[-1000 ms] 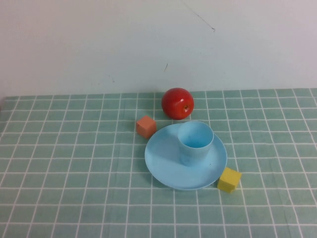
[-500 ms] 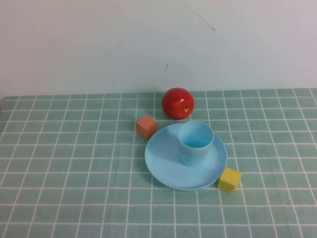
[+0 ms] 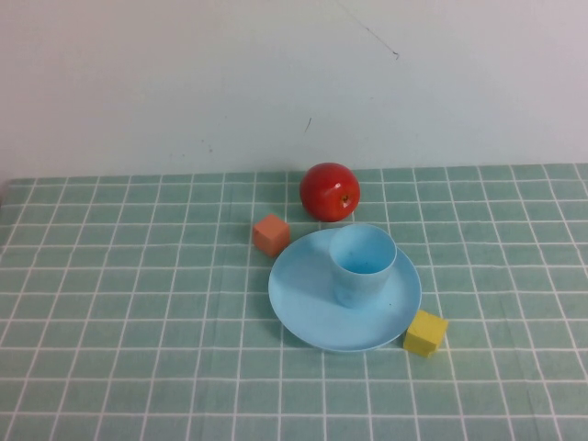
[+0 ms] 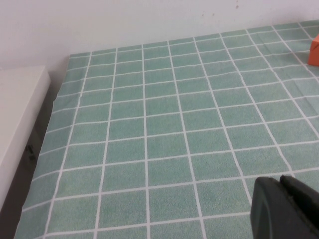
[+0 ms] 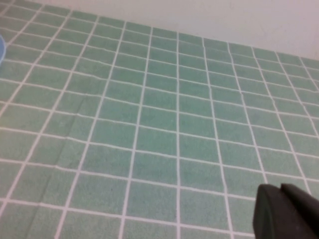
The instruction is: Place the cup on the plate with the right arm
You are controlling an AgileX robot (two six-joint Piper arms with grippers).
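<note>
Upright, light-blue cup (image 3: 363,265) on light-blue plate (image 3: 308,308), left gripper (image 4: 288,209) and right gripper (image 5: 286,213) both fingers together, low above green checked tablecloth (image 3: 138,303)

Right wrist view: green checked cloth (image 5: 149,129) spreads across the counter, white wall (image 5: 239,17) running along its far edge. A sliver of the light-blue plate (image 5: 1,49) peeks in at one edge. The right tool (image 5: 285,211), dark, fingers pressed together, hangs above the cloth.
</note>
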